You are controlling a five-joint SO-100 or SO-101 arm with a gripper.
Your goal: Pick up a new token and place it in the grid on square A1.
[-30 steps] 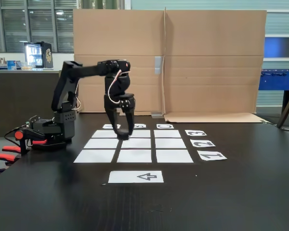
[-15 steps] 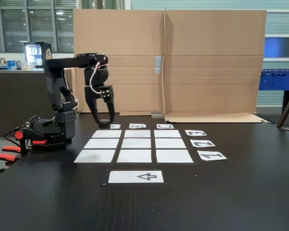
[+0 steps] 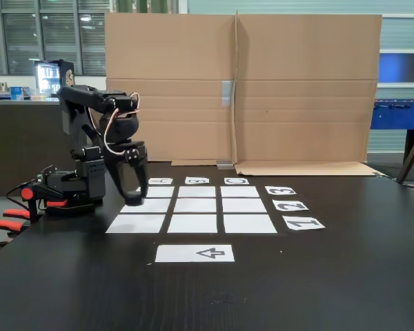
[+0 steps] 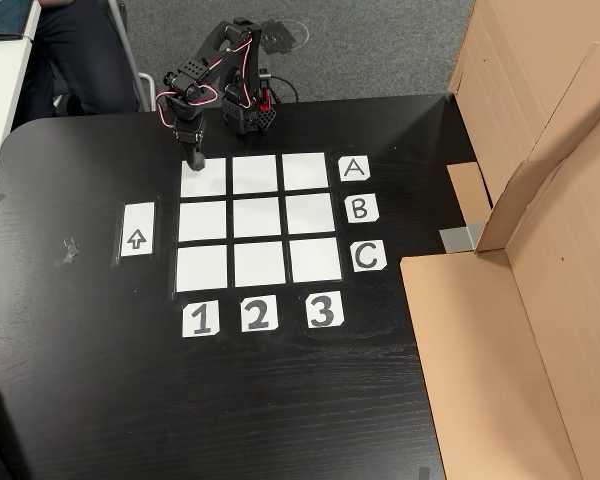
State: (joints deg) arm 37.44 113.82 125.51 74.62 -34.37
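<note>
- Black tabletop [image 4: 280,400] under everything, round-cornered in the other view.
- Tall folded cardboard sheets [image 3: 241,89] standing behind the table in the fixed view, along the right edge in the other view [image 4: 540,300]; strip of grey tape [image 4: 459,238] at the fold.
- Black arm [image 3: 90,124] folded low at the left of the fixed view, red-and-white wires looped at the wrist; base [image 4: 248,110] just beyond the far edge of the papers in the other view.
- Grid [image 4: 259,222] of nine blank white paper rectangles, three by three, flat on the table.
- White sheet printed with an arrow [image 4: 137,238], just beside the grid, on the side away from the letters.
- Paper labels reading "A" [image 4: 353,168], "B" [image 4: 360,209], "C" [image 4: 368,256] along one side, "1" [image 4: 201,319], "2" [image 4: 259,315], "3" [image 4: 321,312] along another.
- Square A1 [image 4: 204,180], corner cell in line with "A" and "1", nearest the arm.
- Gripper [image 4: 194,157] pointing down at the far edge of square A1, tips right at the paper; also low over that corner in the fixed view [image 3: 134,199].
- Jaws close together, gap too small and dark to judge: cannot tell whether narrow, closed, or holding anything.
- Token not made out anywhere; black against the black fingers if at the tips.
</note>
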